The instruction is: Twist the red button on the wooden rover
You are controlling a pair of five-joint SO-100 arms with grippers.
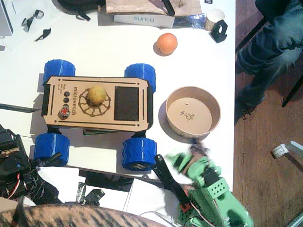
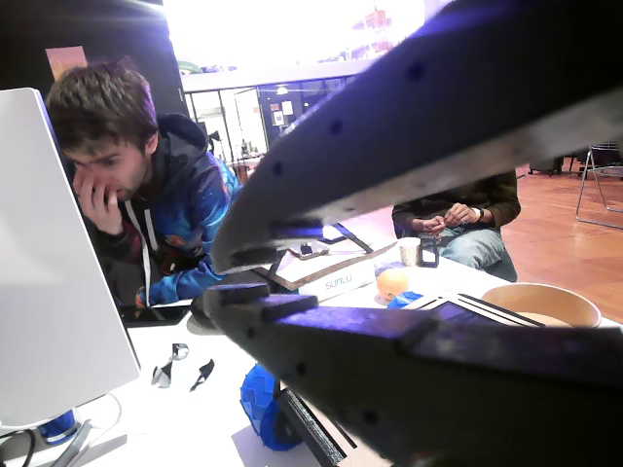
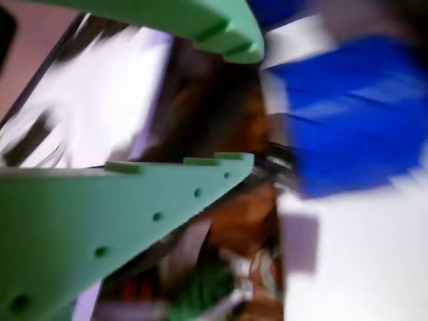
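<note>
We see the green right hand (image 3: 251, 100) with jaws wide, empty, at 5 o'clock from the flat plywood rover (image 1: 97, 102); tiny red button (image 1: 63, 112) untouched; black left hand (image 2: 219, 277) narrowly parted.

Two green gripper fingers (image 3: 200, 20) parted with a wide gap between them, a blurred blue ridged wheel (image 3: 348, 114) at right, white table (image 3: 361, 267) below, tangled wires (image 3: 221, 287) underneath
</note>
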